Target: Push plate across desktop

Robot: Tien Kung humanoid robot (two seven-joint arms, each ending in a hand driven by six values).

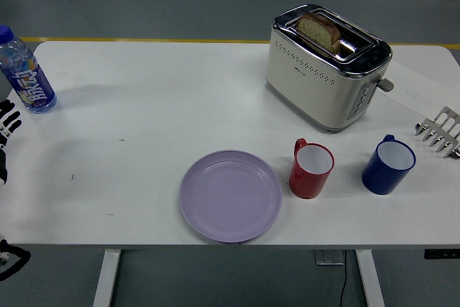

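Left robot hand [7, 121] at the left edge, only partly showing

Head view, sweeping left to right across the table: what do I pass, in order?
Left hand at the table's left edge → water bottle → purple plate → red mug → blue mug → metal rack at the right edge. The toaster sits farther back, spanning above the red mug.

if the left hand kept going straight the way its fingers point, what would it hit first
Only part of the left hand shows at the picture's left edge, its fingers pointing up and slightly right. Straight on, the water bottle stands just ahead, so it would likely meet that first, though its height over the table is unclear.
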